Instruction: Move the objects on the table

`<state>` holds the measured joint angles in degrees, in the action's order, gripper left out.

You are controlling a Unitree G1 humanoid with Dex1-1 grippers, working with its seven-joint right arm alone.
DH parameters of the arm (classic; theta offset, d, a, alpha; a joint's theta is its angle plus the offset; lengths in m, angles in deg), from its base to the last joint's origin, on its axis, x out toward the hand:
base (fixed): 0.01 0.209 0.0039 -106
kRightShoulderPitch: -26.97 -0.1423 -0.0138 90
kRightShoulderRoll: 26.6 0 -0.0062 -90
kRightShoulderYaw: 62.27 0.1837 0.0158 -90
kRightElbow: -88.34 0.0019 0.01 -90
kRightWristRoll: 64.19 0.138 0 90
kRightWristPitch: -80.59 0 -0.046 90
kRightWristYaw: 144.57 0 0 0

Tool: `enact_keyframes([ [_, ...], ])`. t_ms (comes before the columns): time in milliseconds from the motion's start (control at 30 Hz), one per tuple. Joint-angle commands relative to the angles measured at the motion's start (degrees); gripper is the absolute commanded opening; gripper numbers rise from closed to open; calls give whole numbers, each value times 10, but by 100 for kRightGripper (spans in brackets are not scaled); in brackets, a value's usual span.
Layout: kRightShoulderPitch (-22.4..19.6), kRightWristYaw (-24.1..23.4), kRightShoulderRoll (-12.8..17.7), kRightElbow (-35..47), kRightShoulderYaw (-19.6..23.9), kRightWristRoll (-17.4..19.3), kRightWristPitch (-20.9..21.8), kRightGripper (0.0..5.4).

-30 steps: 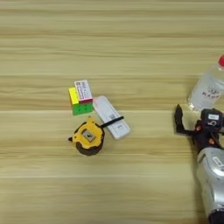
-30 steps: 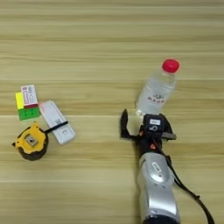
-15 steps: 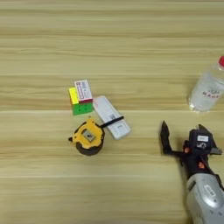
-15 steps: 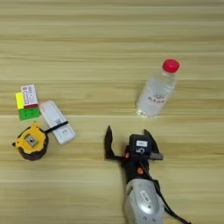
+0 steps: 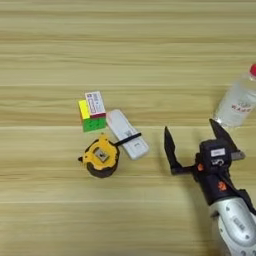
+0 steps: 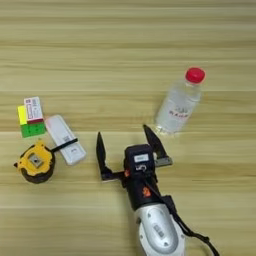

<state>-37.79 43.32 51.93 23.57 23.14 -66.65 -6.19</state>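
Observation:
My right gripper (image 6: 124,137) stands open over bare wood, its two black fingers spread wide with nothing between them. The clear red-capped bottle (image 6: 179,101) lies tilted just up and right of it, apart from the fingers. To the left lie the flat white oblong device (image 5: 127,134), the yellow-black tape measure (image 5: 101,156) with its black strap across the device, and the colourful puzzle cube (image 5: 89,116) with a small white-red box (image 5: 95,103) on it. The gripper (image 5: 191,134) is a short way right of the white device.
The light wooden table (image 5: 125,45) fills both views. The silver forearm (image 6: 157,230) comes in from the bottom edge.
The gripper has moved left and toward the near edge, away from the bottle and closer to the white device. The bottle and the other objects have stayed where they were.

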Motion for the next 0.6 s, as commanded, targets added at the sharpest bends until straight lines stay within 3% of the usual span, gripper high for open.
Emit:
enact_keyframes([
  [33, -22, 21, 4, 30, -13, 33, -30, 537],
  [233, -31, 49, 19, 21, -35, 33, -63, 537],
  [600, -46, 65, 37, -8, -87, -6, -62, 537],
])
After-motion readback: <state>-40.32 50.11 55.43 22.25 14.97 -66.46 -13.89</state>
